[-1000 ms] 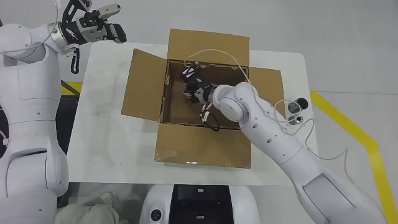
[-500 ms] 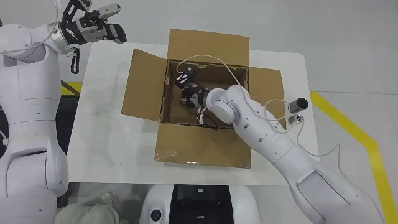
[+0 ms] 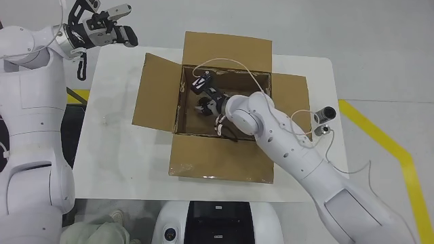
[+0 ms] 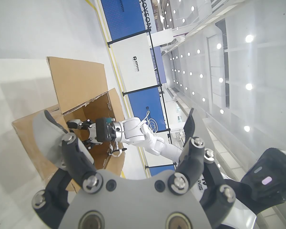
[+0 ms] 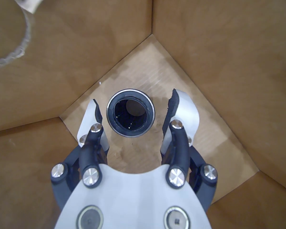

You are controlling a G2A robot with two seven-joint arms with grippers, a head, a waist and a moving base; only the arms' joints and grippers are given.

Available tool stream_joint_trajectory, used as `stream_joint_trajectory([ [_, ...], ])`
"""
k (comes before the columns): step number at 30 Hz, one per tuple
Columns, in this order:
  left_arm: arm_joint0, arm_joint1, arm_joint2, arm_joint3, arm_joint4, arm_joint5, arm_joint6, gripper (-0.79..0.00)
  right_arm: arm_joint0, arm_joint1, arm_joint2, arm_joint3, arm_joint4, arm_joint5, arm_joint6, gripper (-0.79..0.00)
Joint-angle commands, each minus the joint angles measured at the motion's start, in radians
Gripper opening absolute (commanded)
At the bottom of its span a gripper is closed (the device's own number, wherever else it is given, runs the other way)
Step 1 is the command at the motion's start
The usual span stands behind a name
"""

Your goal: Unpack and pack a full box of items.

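My right end effector (image 5: 134, 98) is down inside the cardboard box (image 3: 220, 157), over one of its inner corners. Its fingers (image 5: 184, 110) are spread wide and grip nothing. A black cylindrical item (image 5: 116, 121) with a bright metal rim stands on the box floor in that corner, open end up. It sits between my two fingers with a gap on either side. From the top view this end effector (image 3: 203, 98) is in the part of the box farthest from my body, on my left-hand side of it. A white cable (image 3: 237, 64) arches over the opening there.

My left end effector (image 3: 127, 24) hangs in the air well clear of the box, out past its left flap and beyond the edge of the white surface (image 3: 115, 142). It is fully open and empty.

A second dark cylinder (image 3: 326, 114) lies on the surface just beyond the box's right flap.
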Motion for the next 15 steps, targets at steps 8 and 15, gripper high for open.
stream_joint_trajectory([
  [8, 0.000, 0.000, 0.000, 0.000, 0.000, 0.000, 0.000, 0.000, -0.103, 0.045, 0.128, -0.240, -0.035, 0.003, 0.047, -0.228],
  [15, 0.000, 0.000, 0.000, 0.000, 0.000, 0.000, 0.000, 0.000, -0.202, 0.074, 0.213, -0.430, -0.057, 0.006, 0.106, -0.225],
])
